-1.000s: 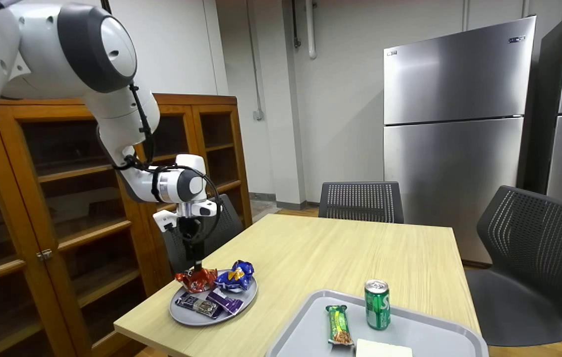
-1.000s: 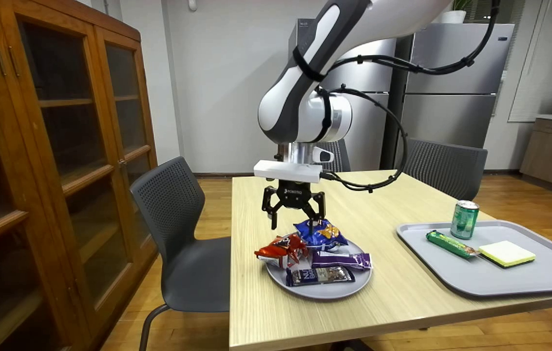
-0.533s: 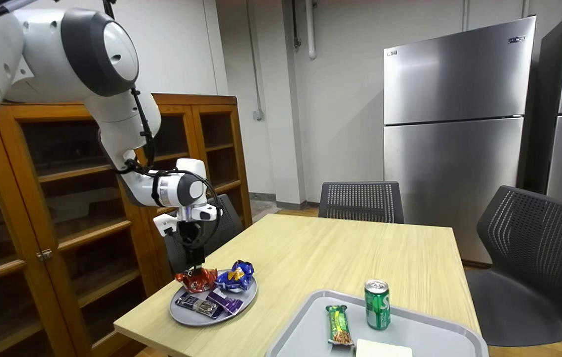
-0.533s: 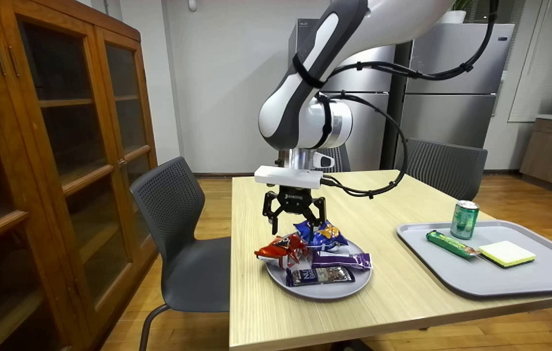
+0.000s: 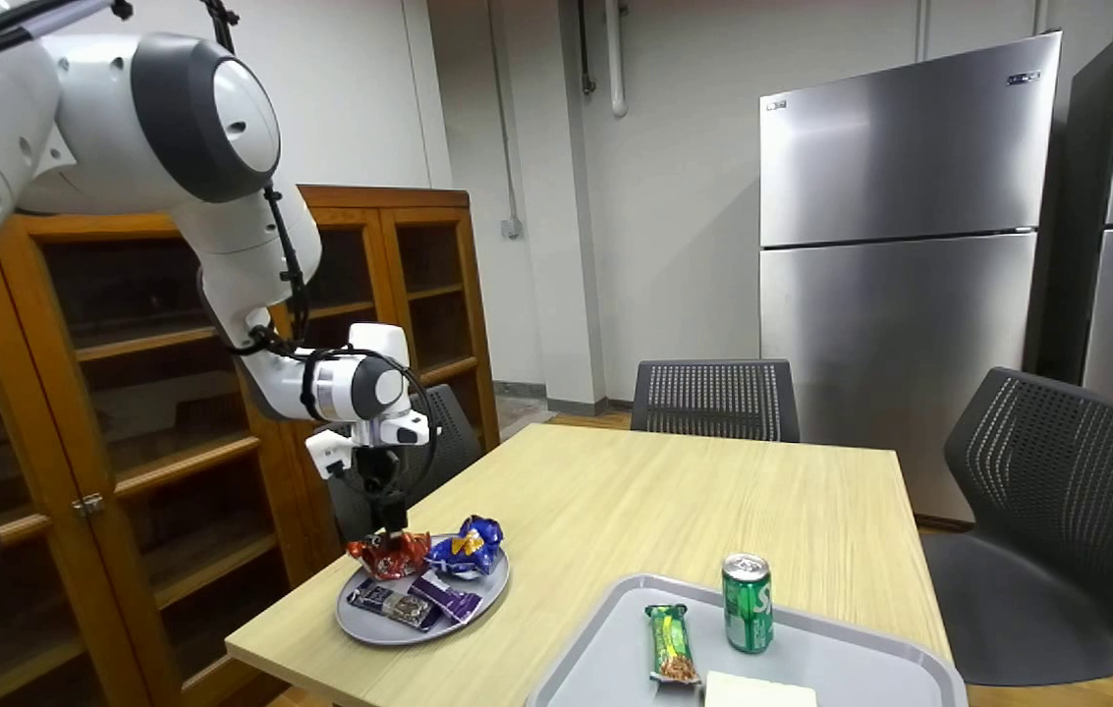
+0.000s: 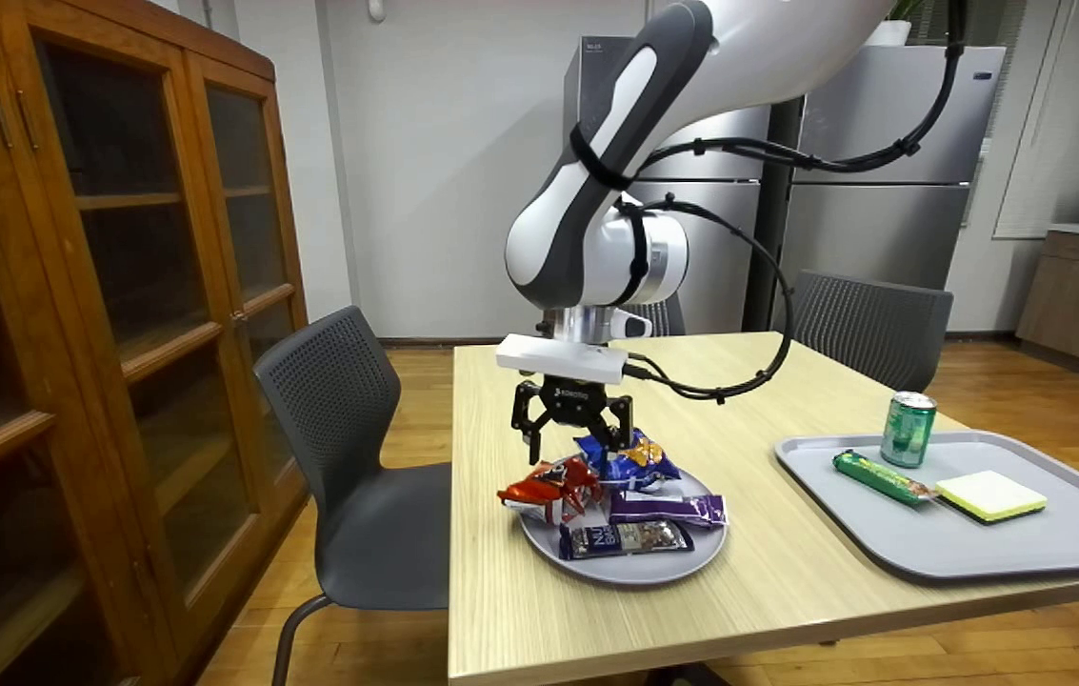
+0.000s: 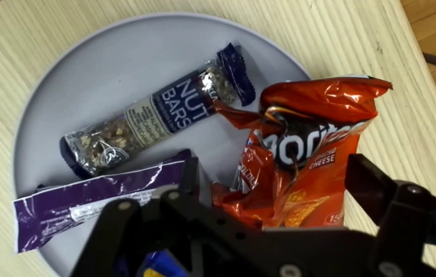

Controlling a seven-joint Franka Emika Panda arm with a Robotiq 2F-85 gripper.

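Hovering by the red chip bag [image 7: 310, 150], your jaws stand wide apart, probably to suit its bulk, while the grey plate [image 7: 87, 84] under it likely serves to group it with the nut bar [image 7: 156, 117].

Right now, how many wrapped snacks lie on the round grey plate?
4, in an exterior view: crumpled red bag left, shiny blue bag back, flat purple bar right, dark-blue nut bar front.
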